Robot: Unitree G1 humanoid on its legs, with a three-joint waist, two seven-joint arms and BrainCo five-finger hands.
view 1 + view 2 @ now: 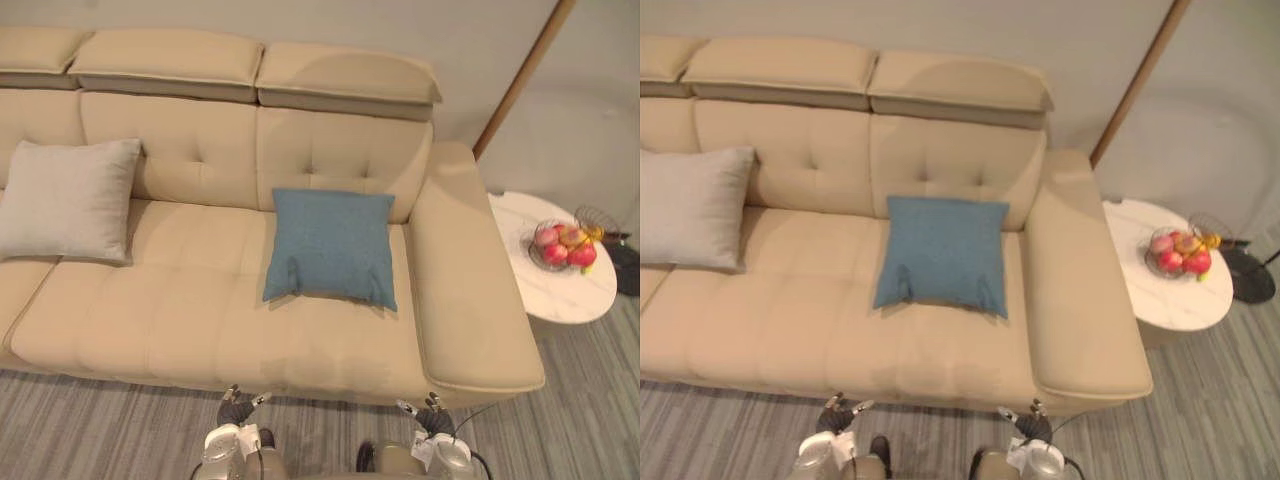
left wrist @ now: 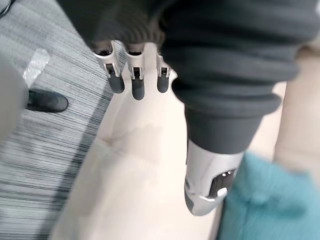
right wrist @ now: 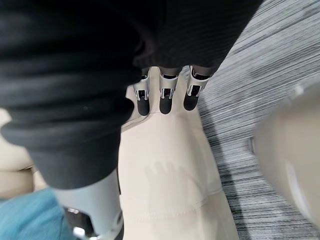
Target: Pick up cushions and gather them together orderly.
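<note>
Sofa point(image 1: 200, 310): beige, across most of my head view.
Grey cushion point(image 1: 68, 198): 9 o'clock, leaning on the backrest.
Blue cushion point(image 1: 332, 245): near centre, against the backrest, well apart from the grey one.
Side table point(image 1: 560, 292): 3 o'clock, white (fruit bowl point(image 1: 565, 245) on it).
Left hand point(image 2: 136, 80): 6 o'clock, by the sofa's front edge, fingers straight, empty.
Right hand point(image 3: 165, 97): 5 o'clock, fingers relaxed, holding nothing.

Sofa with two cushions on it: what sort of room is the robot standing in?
Most likely a living room, or a staged one: a beige sofa with a blue cushion and a grey cushion, a round white side table holding a bowl of fruit, and grey carpet.
</note>
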